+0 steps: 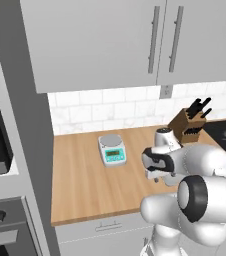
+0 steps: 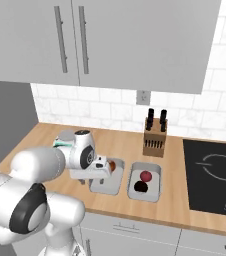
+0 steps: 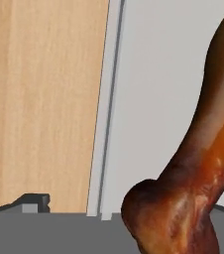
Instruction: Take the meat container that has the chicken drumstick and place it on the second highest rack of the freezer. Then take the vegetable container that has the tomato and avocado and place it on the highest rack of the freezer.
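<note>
The meat container point(image 2: 106, 186) is a light-grey tray on the wooden counter, with the glossy reddish-brown chicken drumstick point(image 2: 113, 166) at its far end. My gripper point(image 2: 101, 175) hangs low over the tray's left rim. In the hand view the rim point(image 3: 104, 124) runs between my fingers; the gripper point(image 3: 127, 210) is open, one fingertip point(image 3: 34, 202) over the wood and the other side behind the drumstick point(image 3: 198, 163). Right of it lies the vegetable container point(image 2: 154, 189) with the dark-red tomato point(image 2: 145, 176) and a dark avocado point(image 2: 141, 187). The freezer and its racks are out of view.
A kitchen scale point(image 1: 113, 149) stands mid-counter to the left. A knife block point(image 2: 155, 136) sits against the tiled wall behind the trays, and a black cooktop point(image 2: 215, 172) lies to the right. Wall cabinets point(image 2: 110, 40) hang overhead. An oven column point(image 1: 5, 165) borders the counter's left end.
</note>
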